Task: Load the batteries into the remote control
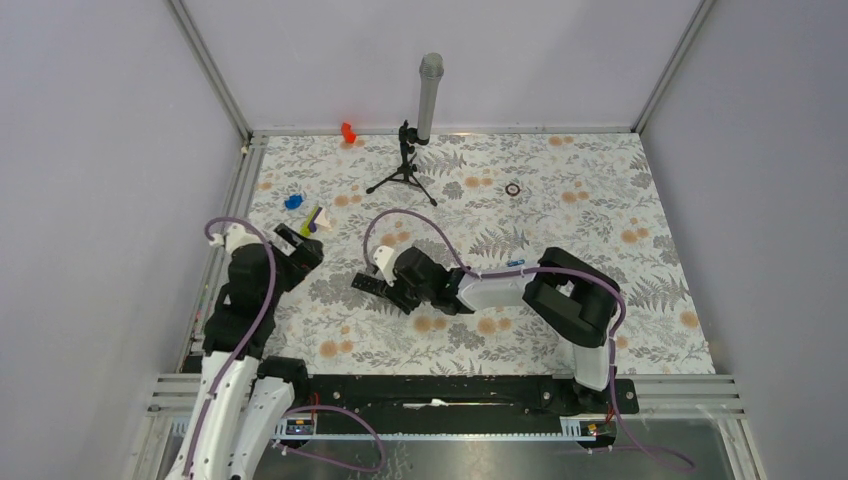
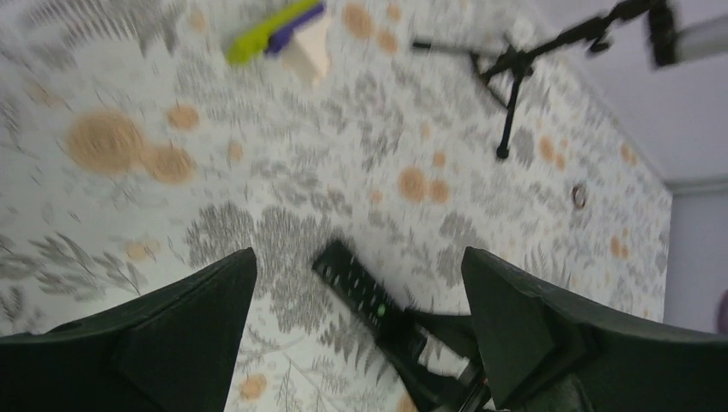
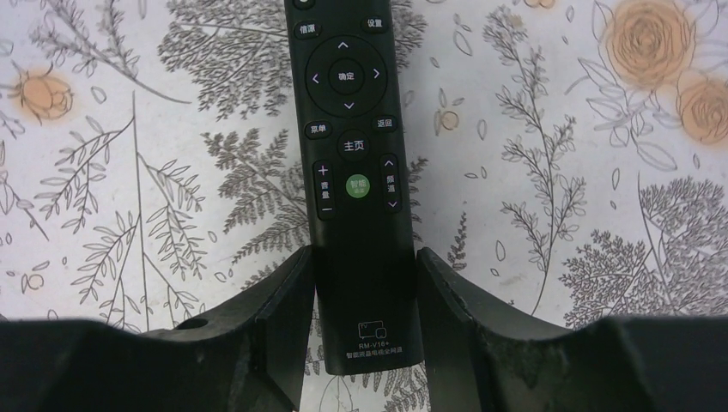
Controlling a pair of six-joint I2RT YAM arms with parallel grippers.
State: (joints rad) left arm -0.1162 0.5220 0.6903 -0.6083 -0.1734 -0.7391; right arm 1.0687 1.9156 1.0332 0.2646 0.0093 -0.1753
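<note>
The remote control [image 1: 368, 283] is a slim black bar lying button side up on the floral table. It also shows in the right wrist view [image 3: 352, 172] and, blurred, in the left wrist view [image 2: 356, 287]. My right gripper [image 3: 365, 318] is shut on the remote's lower end, one finger against each long side. My left gripper [image 2: 360, 275] is open and empty, to the left of the remote and above the table. A tiny blue speck [image 1: 515, 263] by the right forearm may be the batteries; it is too small to tell. No back cover shows apart from the remote.
A black tripod stand [image 1: 405, 170] with a grey microphone stands at the back centre. A blue lump [image 1: 293, 201] and a green, purple and white thing [image 1: 312, 220] lie near my left gripper. A red piece [image 1: 348, 132] and a small ring [image 1: 513, 188] lie farther back.
</note>
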